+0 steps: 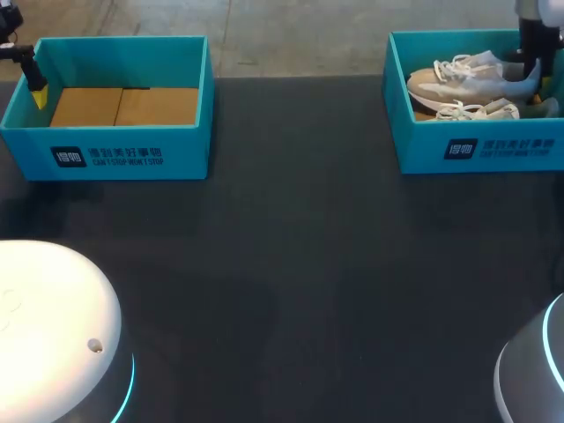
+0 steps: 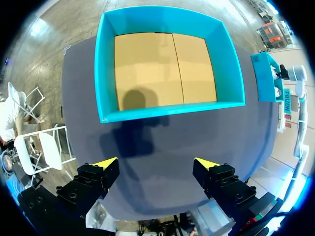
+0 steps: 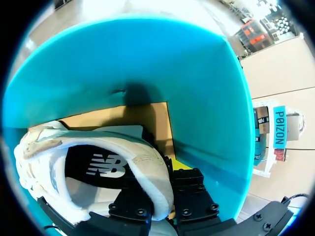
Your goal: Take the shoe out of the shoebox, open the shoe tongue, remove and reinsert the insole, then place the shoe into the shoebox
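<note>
The right teal shoebox holds two pale beige sneakers. My right gripper reaches down into it and is shut on the heel of the upper sneaker. The second sneaker lies just in front of it. In the right wrist view the sneaker's padded heel collar sits pinched in my right gripper, and the dark insole shows inside the shoe. My left gripper hangs open over the left edge of the empty left box. Its yellow fingertips stand wide apart above the table.
The left teal box has only a bare cardboard floor. The dark table lies between the two boxes. My arms' rounded bases fill the near corners.
</note>
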Motion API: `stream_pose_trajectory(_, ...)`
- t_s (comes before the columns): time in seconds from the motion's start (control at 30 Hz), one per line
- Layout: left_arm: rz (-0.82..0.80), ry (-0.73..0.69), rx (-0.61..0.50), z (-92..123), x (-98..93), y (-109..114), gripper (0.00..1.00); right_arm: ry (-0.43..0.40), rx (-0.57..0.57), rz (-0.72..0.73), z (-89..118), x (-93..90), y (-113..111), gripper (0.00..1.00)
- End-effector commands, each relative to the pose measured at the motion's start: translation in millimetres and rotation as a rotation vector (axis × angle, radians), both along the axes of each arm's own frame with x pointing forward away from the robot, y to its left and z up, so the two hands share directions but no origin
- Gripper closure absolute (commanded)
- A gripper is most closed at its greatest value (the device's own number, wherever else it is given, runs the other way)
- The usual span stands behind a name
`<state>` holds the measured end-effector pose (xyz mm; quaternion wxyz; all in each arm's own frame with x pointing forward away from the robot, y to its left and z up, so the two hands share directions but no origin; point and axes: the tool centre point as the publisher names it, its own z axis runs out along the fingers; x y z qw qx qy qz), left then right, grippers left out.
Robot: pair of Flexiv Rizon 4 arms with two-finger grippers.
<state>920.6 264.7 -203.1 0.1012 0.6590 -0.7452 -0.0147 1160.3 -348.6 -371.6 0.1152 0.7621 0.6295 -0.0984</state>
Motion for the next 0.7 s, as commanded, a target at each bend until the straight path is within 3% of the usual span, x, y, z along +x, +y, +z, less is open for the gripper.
stream_pose_trajectory(0.03, 0.0, -0.002, 0.002, 1, -1.8, 0, 0.0, 0.007, 0.003, -0.003, -2, 7.4, 1, 1.0)
stream_pose_trajectory(0.27, 0.0, -0.002, 0.002, 1, -1.8, 0, 0.0, -0.002, 0.005, -0.005, 7, 4.2, 3, 1.0)
stream_pose_trajectory(0.3, 0.0, -0.002, 0.002, 1, -1.8, 0, 0.0, -0.002, 0.004, -0.006, 7, 4.1, 3, 0.96)
stream_pose_trajectory(0.33, 0.0, -0.002, 0.002, 1, -1.8, 0, 0.0, -0.002, 0.003, -0.007, 7, 4.0, 3, 0.82)
stream_pose_trajectory(0.4, 0.0, -0.002, 0.002, 1, -1.8, 0, 0.0, -0.001, 0.003, -0.007, 7, 3.9, 3, 0.64)
stream_pose_trajectory(0.6, 0.0, -0.002, 0.002, 1, -1.8, 0, 0.0, -0.001, 0.006, -0.009, 10, 3.9, 5, 0.51)
stream_pose_trajectory(0.7, 0.0, -0.002, 0.002, 1, -1.8, 0, 0.0, -0.005, 0.007, -0.009, 13, 3.1, 7, 0.36)
